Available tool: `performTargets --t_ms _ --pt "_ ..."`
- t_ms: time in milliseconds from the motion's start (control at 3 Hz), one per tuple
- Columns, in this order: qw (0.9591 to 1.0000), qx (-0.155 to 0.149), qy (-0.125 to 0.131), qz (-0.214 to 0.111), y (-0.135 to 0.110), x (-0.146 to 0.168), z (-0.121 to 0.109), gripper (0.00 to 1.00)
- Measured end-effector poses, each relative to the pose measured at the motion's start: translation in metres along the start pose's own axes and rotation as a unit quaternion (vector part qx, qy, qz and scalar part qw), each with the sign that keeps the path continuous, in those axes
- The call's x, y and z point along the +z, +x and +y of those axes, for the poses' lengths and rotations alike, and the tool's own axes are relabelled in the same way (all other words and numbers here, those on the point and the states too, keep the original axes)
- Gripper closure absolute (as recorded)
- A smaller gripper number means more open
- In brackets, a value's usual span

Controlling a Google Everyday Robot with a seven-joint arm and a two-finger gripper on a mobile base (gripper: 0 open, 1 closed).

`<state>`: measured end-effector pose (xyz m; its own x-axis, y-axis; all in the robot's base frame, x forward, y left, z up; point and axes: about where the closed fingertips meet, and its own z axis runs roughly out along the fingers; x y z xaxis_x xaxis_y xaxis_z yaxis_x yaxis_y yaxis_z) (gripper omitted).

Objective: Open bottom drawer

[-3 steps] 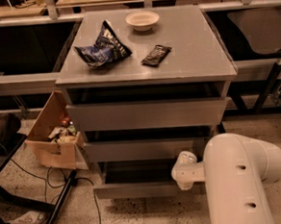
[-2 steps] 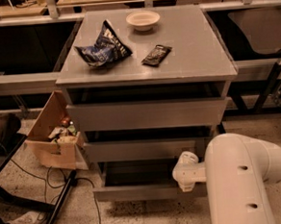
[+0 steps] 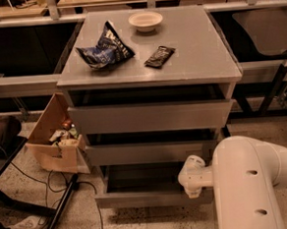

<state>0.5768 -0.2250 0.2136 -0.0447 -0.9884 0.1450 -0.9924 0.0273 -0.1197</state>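
Down low, gripper (image 3: pixel 191 179) at bottom drawer (image 3: pixel 139 199)

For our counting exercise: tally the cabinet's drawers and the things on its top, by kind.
Drawers: 3 (top drawer, middle drawer, bottom drawer)
Bag: 1
Bowl: 1
Bar: 1
Total: 6
The tool is by the bottom drawer's right end.

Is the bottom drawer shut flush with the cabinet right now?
No, the bottom drawer stands forward of the fronts above, its tray showing, with the tool at its right front edge.
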Motion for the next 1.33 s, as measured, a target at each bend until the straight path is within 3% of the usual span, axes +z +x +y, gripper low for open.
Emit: performTargets --t_ms 1000,1333 --pt "1.0000 0.000 0.000 0.000 0.0000 0.0001 0.0001 0.11" --pt "1.0000 0.000 0.000 0.000 0.0000 0.0001 0.0001 0.00"
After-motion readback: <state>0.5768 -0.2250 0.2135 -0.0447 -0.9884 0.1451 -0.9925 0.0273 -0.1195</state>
